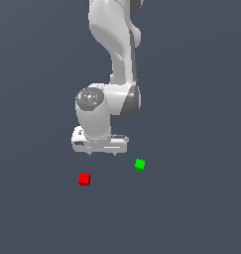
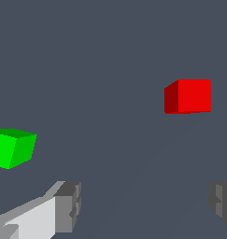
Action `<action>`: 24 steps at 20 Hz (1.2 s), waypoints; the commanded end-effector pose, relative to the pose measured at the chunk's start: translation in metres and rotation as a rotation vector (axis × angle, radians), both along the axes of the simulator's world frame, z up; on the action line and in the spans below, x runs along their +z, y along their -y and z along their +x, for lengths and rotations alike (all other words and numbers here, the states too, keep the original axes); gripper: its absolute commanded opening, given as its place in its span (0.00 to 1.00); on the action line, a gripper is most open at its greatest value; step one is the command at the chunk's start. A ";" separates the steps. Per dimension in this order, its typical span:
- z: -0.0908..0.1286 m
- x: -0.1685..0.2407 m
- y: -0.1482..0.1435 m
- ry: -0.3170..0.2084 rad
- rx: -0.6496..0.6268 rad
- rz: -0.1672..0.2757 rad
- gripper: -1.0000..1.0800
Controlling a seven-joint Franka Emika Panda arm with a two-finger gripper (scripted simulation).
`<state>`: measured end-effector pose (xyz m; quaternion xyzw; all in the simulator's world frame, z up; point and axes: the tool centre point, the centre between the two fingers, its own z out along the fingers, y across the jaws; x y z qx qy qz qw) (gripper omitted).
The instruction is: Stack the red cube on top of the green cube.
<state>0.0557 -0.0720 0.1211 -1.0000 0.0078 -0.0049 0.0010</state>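
Red small plain cube (image 1: 84, 179) lies on grey floor, well apart from small plain green cube (image 1: 139, 164), toward exterior view's left | white two-finger gripper (image 1: 102, 153) hovers near red cube, fingers apart, empty | likely rigid, light; pinch opposite flat faces.
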 end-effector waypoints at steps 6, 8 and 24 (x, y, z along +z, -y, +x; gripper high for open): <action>0.032 -0.022 0.036 -0.004 0.001 -0.001 0.96; 0.039 -0.028 0.045 -0.005 0.002 -0.001 0.96; 0.073 -0.050 0.081 -0.009 0.002 -0.002 0.96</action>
